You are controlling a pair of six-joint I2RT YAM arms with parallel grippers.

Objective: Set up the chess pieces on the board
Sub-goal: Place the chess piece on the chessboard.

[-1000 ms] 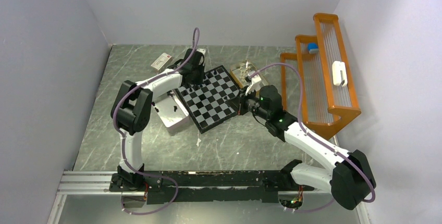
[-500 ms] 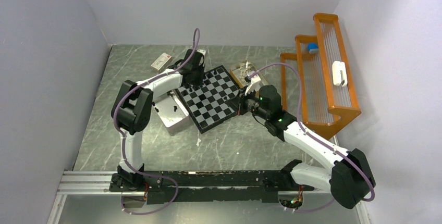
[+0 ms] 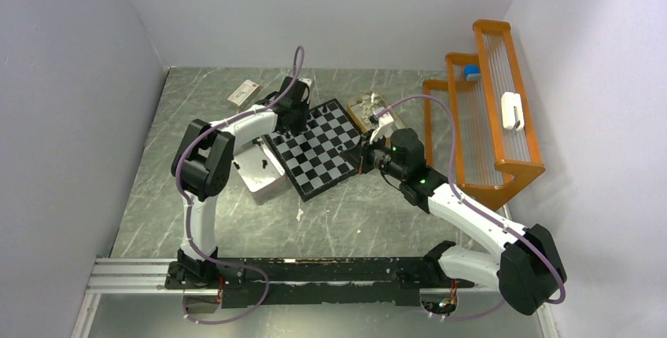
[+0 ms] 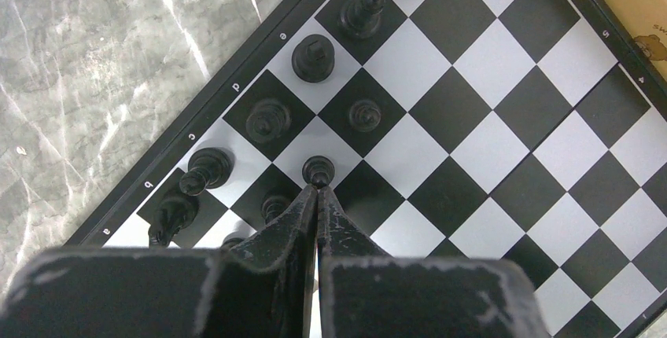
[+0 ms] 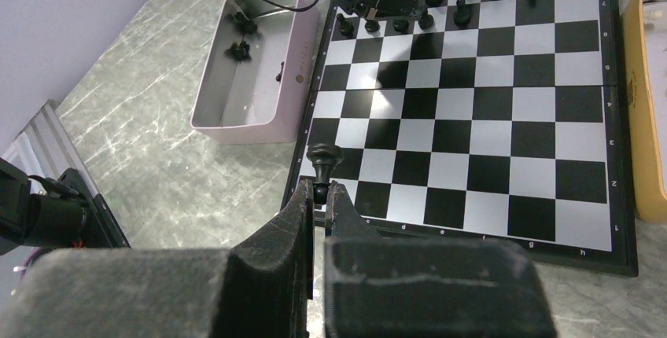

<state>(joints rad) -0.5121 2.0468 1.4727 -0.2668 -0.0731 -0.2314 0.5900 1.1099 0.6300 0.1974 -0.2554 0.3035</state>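
in the middle of the table (image 3: 354, 212), the board (image 3: 318, 149) has black chessmen (image 4: 313, 59) along one edge only. left gripper (image 4: 317, 192) is closed, its tips at a second-row pawn (image 4: 318, 170), seemingly seating it, though an actual pinch is unclear. right gripper (image 5: 318, 190) clamps a spare pawn (image 5: 322, 157) by its head, likely waiting its turn. the tan tray (image 3: 363, 107) holds things too small to read.

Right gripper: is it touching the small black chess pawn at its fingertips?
Touching. The right wrist view shows the right gripper clamped on the small black chess pawn, its head pinched between the fingertips.
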